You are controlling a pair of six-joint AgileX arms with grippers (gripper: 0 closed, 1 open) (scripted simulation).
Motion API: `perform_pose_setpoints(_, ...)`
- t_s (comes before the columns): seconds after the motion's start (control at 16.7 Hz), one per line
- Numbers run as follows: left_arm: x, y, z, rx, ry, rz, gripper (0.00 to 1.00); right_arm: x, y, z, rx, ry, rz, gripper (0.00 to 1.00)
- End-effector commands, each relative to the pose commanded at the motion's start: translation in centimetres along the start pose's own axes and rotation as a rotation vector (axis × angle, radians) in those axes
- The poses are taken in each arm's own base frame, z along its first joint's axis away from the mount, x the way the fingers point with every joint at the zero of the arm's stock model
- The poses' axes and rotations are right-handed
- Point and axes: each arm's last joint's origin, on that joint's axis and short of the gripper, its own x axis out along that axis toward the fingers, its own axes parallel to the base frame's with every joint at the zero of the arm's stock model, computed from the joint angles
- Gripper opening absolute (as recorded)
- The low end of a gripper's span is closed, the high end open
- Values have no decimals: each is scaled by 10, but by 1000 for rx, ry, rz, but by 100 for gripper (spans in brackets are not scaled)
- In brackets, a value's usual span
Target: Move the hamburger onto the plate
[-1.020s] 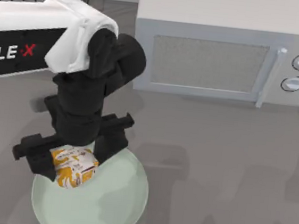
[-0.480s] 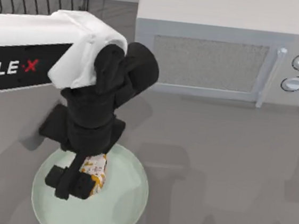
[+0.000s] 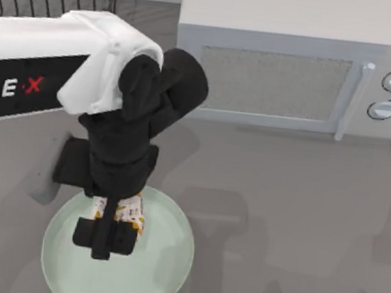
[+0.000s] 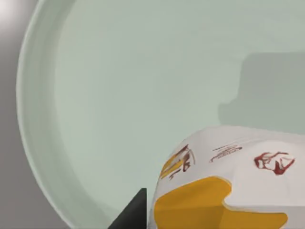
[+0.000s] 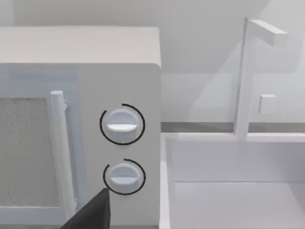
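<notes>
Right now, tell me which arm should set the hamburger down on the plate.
Left. The left gripper hangs over the plate with the hamburger between its fingers; the right arm faces the microwave, away.

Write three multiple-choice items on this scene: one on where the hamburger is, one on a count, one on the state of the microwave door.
1. Where is the hamburger?
A. Inside the microwave
B. Over the plate, at the left hand
C. On the bare table at the right

2. How many round knobs does the microwave have?
A. One
B. Two
C. Four

3. The microwave door is:
A. Shut
B. Wide open
C. Removed

Answers:
1 B, the wrapped lump sits against the left hand, with the mint-green plate beneath it.
2 B, two knobs are stacked at the microwave's right end.
3 A, the door panel lies flush with the front.
</notes>
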Motion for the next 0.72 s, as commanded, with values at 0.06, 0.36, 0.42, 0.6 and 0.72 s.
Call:
perform_pose_setpoints(0.06, 0, 0, 0, 0, 0, 0, 0, 0, 0, 0, 0, 0, 0, 100)
perform_pose_setpoints(0.36, 20, 0, 0, 6, -2, 3, 0, 0, 0, 0, 0, 0, 0, 100)
perform_pose_setpoints(0.42, 26, -1, -1, 4, 5, -6, 0, 0, 0, 0, 0, 0, 0, 100)
perform_pose_setpoints(0.6, 44, 0, 0, 0, 1, -1, 0, 0, 0, 0, 0, 0, 0, 100)
perform_pose_setpoints(0.72, 45, 0, 0, 0, 0, 0, 0, 0, 0, 0, 0, 0, 0, 100)
